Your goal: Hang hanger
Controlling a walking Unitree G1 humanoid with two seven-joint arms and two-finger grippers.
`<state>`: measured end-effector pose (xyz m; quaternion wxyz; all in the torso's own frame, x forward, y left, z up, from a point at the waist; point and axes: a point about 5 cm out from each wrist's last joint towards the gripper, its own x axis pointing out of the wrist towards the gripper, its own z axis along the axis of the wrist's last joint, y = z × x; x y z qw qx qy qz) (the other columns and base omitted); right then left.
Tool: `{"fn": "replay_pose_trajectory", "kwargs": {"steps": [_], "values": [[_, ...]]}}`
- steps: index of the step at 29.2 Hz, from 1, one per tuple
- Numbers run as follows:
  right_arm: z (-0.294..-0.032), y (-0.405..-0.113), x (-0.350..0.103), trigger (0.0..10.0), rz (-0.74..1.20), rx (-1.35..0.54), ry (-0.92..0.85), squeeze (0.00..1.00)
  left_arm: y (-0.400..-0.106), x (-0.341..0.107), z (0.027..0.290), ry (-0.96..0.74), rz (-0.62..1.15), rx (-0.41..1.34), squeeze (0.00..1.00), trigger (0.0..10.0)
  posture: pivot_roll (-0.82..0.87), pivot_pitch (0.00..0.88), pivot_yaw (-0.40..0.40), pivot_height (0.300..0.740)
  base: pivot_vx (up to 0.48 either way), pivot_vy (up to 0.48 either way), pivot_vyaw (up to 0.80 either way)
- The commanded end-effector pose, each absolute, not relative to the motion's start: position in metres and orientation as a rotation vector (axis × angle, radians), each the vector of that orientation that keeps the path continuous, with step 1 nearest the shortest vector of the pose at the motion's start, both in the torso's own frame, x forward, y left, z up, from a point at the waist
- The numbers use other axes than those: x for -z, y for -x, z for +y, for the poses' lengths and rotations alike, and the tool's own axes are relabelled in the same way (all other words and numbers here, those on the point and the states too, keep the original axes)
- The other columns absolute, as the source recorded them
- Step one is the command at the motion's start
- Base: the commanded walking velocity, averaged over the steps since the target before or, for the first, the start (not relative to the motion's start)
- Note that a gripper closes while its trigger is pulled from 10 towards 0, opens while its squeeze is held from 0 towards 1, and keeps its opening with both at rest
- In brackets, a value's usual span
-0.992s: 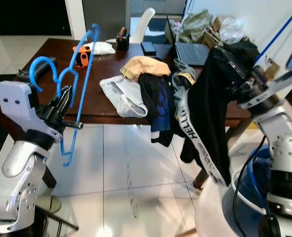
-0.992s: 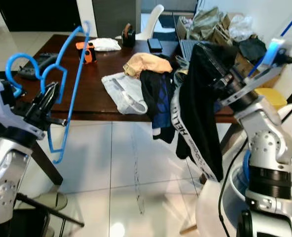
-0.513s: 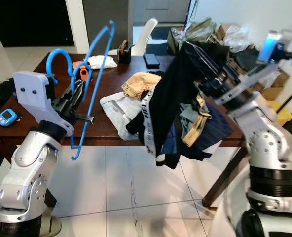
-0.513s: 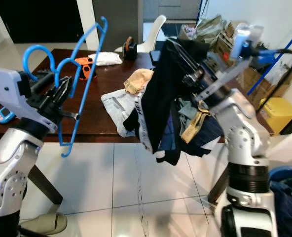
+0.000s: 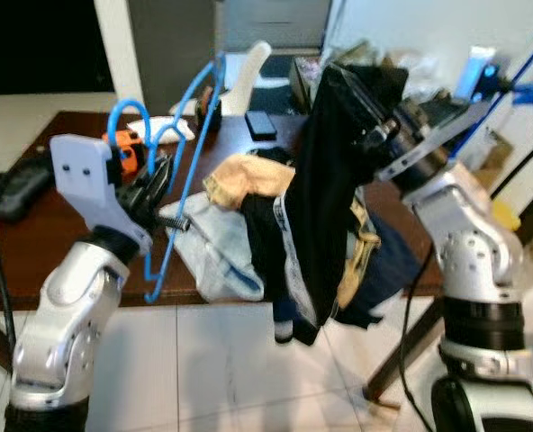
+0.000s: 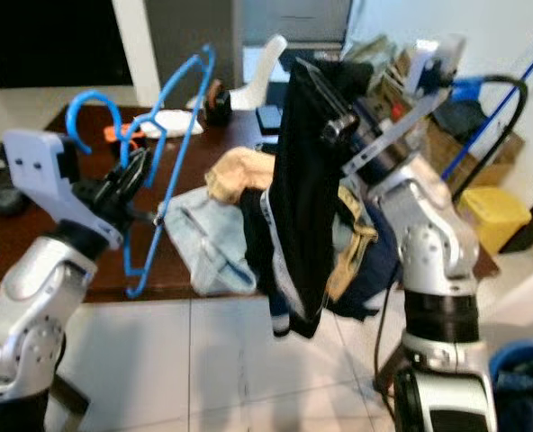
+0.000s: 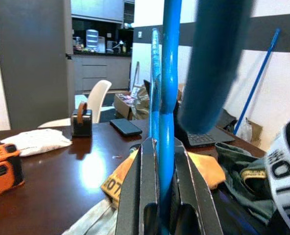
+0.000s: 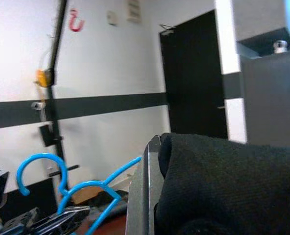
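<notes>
A blue plastic hanger (image 5: 197, 108) stands nearly upright, hook up, with my left gripper (image 5: 163, 184) shut on it at the left. In the left wrist view both black fingers (image 7: 141, 171) clamp the hanger's blue bar (image 7: 165, 98). A black garment (image 5: 325, 198) with a white lettered band hangs from my raised right gripper (image 5: 374, 135), which is shut on its top edge. The cloth (image 8: 223, 186) drapes over that gripper's fingers and hides one of them. The garment hangs just right of the hanger, over the table's front edge.
The brown table (image 5: 23, 225) carries a pile of clothes: a beige piece (image 5: 244, 171), a pale blue one (image 5: 208, 247) and dark ones behind the black garment. An orange tool (image 5: 127, 153), a phone (image 5: 262, 121) and a white chair (image 5: 248, 63) lie beyond. Tiled floor lies below.
The camera has shifted. My right gripper has carried the black garment left, closer to the hanger. My left gripper keeps its hold on the hanger.
</notes>
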<state>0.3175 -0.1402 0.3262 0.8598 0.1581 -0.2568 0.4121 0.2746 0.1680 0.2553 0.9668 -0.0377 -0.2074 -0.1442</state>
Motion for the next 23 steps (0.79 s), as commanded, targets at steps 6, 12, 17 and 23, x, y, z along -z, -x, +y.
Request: {"fn": "replay_pose_trajectory", "kwargs": {"steps": [6, 12, 17, 23], "values": [[-0.118, -0.308, -0.326, 10.0, -0.544, -0.947, -0.277, 0.0, -0.275, -0.256, 0.164, 0.067, -0.421, 0.276, 0.0, 10.0, 0.08, 0.043, -0.042, 0.74, 0.398, 0.0, 0.0], [-0.118, -0.309, -0.333, 10.0, -0.577, -0.932, -0.335, 0.0, -0.275, -0.255, 0.165, 0.06, -0.415, 0.257, 0.0, 10.0, 0.08, 0.042, -0.041, 0.74, 0.399, 0.0, 0.0], [-0.121, -0.319, -0.328, 10.0, -0.538, -0.863, -0.329, 0.0, -0.276, -0.252, 0.166, 0.058, -0.402, 0.241, 0.0, 10.0, 0.08, 0.043, -0.043, 0.74, 0.397, 0.0, 0.0], [-0.128, -0.356, -0.267, 10.0, -0.175, -0.557, -0.082, 0.0, -0.28, -0.24, 0.17, 0.059, -0.347, 0.172, 0.0, 10.0, 0.08, 0.046, -0.043, 0.74, 0.242, 0.0, 0.0]]}}
